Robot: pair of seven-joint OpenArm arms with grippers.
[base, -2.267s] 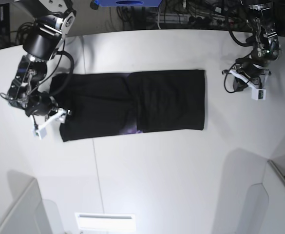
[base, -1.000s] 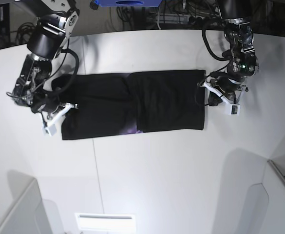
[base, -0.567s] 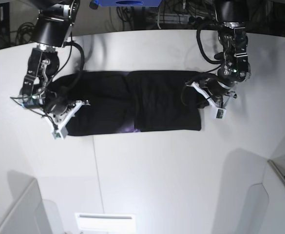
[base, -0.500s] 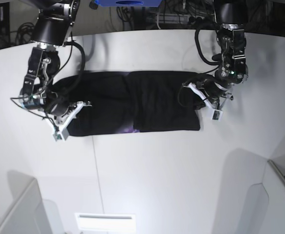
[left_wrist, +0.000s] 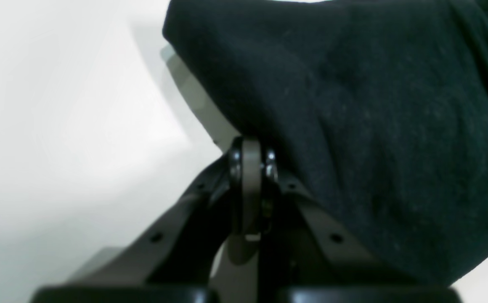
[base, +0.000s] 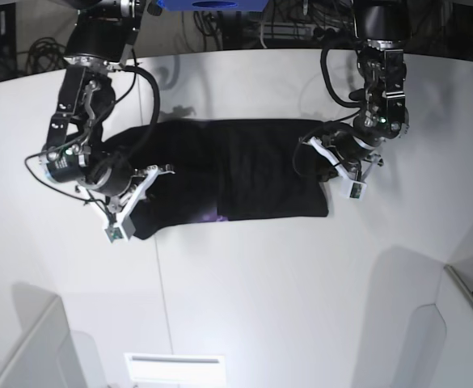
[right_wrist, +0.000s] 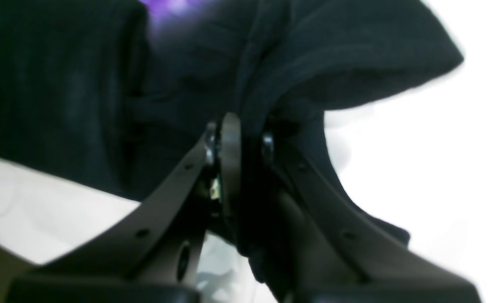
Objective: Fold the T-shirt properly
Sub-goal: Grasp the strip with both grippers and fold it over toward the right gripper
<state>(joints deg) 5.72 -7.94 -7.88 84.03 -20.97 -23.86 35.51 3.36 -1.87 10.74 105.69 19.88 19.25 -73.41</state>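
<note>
The black T-shirt [base: 256, 166] lies as a long folded strip across the white table [base: 244, 291]. A bit of its purple print [base: 220, 215] shows at the near edge. My left gripper [base: 331, 163] is at the strip's right end, shut on the cloth edge. In the left wrist view the T-shirt [left_wrist: 374, 126] drapes over the closed left gripper [left_wrist: 250, 162], raised off the table. My right gripper [base: 137, 187] is at the strip's left end. In the right wrist view the right gripper [right_wrist: 236, 136] pinches a fold of the T-shirt [right_wrist: 59, 84], lifted and bunched.
Cables and a blue object [base: 212, 4] line the table's far edge. Grey panels stand at the near left corner [base: 26, 347] and the near right corner [base: 454, 323]. A thin seam [base: 160, 279] runs across the tabletop.
Both arms have come in from beside the shirt onto its two ends and closed on the cloth. The ends have lifted and shifted inward, and the left end has bunched up.
</note>
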